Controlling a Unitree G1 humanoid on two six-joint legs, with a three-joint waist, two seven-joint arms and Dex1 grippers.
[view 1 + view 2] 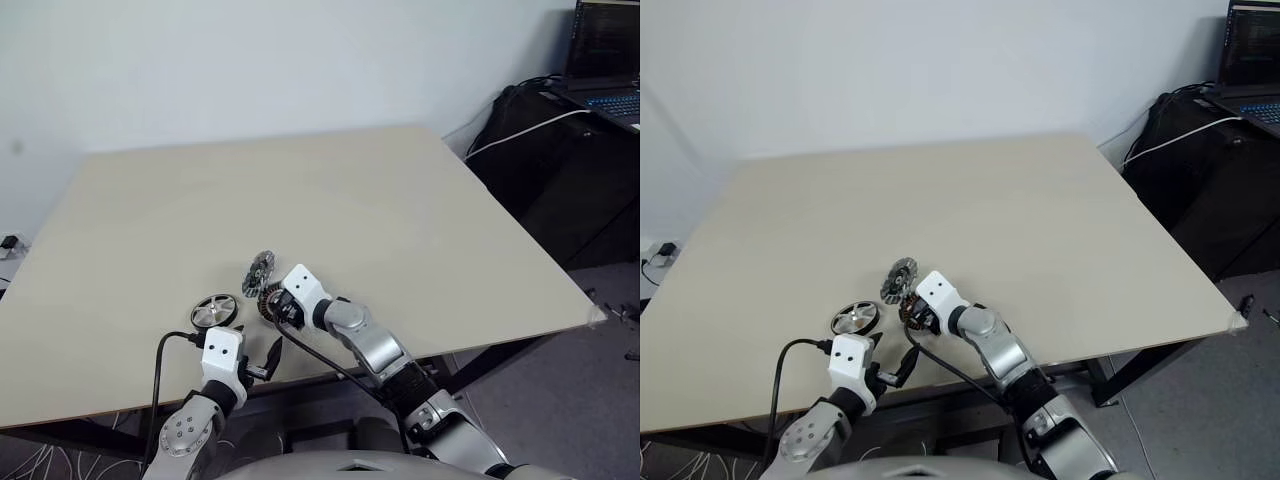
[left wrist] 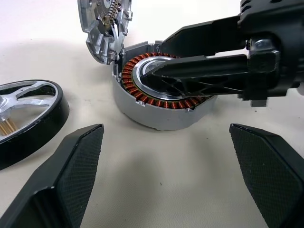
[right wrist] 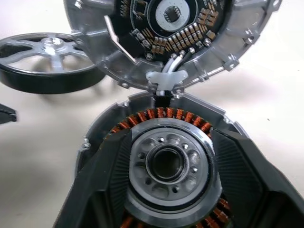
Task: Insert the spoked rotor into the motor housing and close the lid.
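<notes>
While the right gripper sits over the housing, work from these lines:

Motor housing: the motor housing (image 2: 159, 97) lies flat on the table (image 1: 400, 200) near its front edge, copper windings ringing a silver centre, its well holding no rotor yet.

Lid: the lid (image 3: 171, 38) stands tilted up, hinged at the housing's far rim, circuit side facing the well. Avoid knocking it shut as you withdraw.

Right gripper: the right gripper (image 3: 168, 166) has its two black fingers spread either side of the silver centre, down among the windings. I judge it is not clamping anything; whether the pads touch the hub I cannot tell. Lift straight up and out so the tips do not drag on the copper.

Spoked rotor: the spoked rotor (image 2: 23, 114), a black ring with silver spokes, lies flat on the table just beside the housing, on the robot's left, untouched.

Left gripper: the left gripper (image 2: 166, 175) hangs spread wide and empty, near the front edge, pointed at the housing. The rotor lies closer to this arm, so I would take it here, by the rim, kept level.

Edges: all parts sit close to the table's front edge; keep any nudges directed away from it.

Open room: the table beyond the lid and to both sides gives ample space for swinging either arm.
</notes>
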